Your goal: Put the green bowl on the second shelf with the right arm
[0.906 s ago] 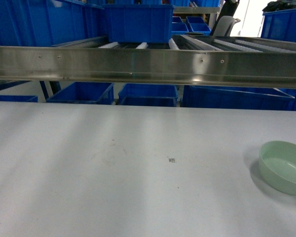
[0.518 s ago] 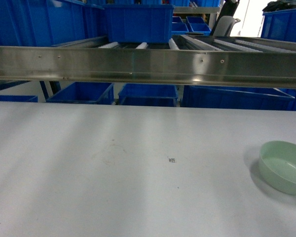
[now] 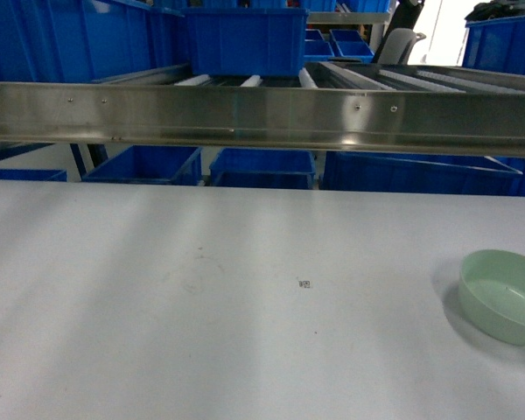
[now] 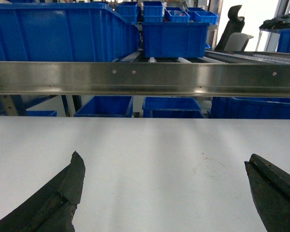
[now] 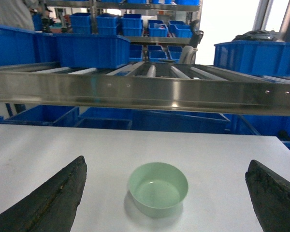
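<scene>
While the right gripper (image 5: 166, 200) gapes wide, the green bowl (image 5: 158, 189) sits on the table ahead of its fingers.
Pale mint, smooth, unmarked, upright.

The green bowl (image 3: 505, 296) (image 5: 158, 189) is small, round, pale mint, plain and matte. It sits upright and empty on the white table (image 3: 201, 306), near the right edge in the head view. The second shelf (image 3: 262, 114) (image 5: 145, 92) is a steel rack tier with white roller rails, carrying a deep blue crate (image 3: 245, 39). It stands beyond the bowl, well apart.
</scene>
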Controlling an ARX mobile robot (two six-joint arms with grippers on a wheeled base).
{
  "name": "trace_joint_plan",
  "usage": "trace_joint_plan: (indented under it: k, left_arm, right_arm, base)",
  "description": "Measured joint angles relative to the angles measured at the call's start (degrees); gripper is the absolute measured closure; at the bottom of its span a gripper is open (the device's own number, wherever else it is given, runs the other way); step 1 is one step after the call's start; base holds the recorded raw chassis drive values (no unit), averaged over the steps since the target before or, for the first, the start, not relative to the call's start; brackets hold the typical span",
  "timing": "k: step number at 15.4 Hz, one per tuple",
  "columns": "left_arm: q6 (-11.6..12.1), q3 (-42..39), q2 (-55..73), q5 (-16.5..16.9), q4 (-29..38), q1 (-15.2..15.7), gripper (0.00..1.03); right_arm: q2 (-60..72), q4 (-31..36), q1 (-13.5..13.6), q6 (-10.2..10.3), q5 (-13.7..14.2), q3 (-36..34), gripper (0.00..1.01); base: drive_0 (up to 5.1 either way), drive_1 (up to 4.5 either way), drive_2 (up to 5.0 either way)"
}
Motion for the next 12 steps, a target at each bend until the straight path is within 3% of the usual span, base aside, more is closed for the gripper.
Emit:
trace_joint_plan:
  k: [1, 3, 5, 7, 8, 9, 12]
  left_arm:
    - [0.0, 0.0, 0.0, 0.0, 0.0, 0.0, 0.05]
    - [0.0, 0.0, 0.0, 0.0, 0.0, 0.0, 0.05]
    - [0.0, 0.0, 0.0, 0.0, 0.0, 0.0, 0.05]
    - [0.0, 0.0, 0.0, 0.0, 0.0, 0.0, 0.05]
    - [0.0, 0.0, 0.0, 0.0, 0.0, 0.0, 0.05]
    - [0.0, 0.0, 0.0, 0.0, 0.0, 0.0, 0.05]
    - [0.0, 0.0, 0.0, 0.0, 0.0, 0.0, 0.05]
  right_arm:
    - [5.3, 4.8, 1.4, -0.7, 0.7, 0.0, 0.03]
    - [20.2, 16.5, 1.3, -3.0, 0.6, 1.7, 0.03]
    - [37.7, 23.5, 0.0, -6.6, -3.1, 10.4, 0.03]
    - [53.5, 19.5, -2.7, -11.4, -7.4, 20.4, 0.03]
    - [60.8, 15.2, -3.7, -14.6, -9.6, 25.4, 0.03]
    - [71.1, 10.4, -6.5, -18.1, -11.1, 34.3, 0.03]
    - [82.8, 0.4, -9.0, -22.5, -14.0, 45.2, 0.03]
  base:
    - [0.0, 0.0, 0.0]
    - [0.0, 0.0, 0.0]
    - [0.0, 0.0, 0.0]
    - [0.0, 0.0, 0.0]
    - [0.0, 0.0, 0.0]
    - [0.0, 0.0, 0.0]
    - [0.0, 0.0, 0.0]
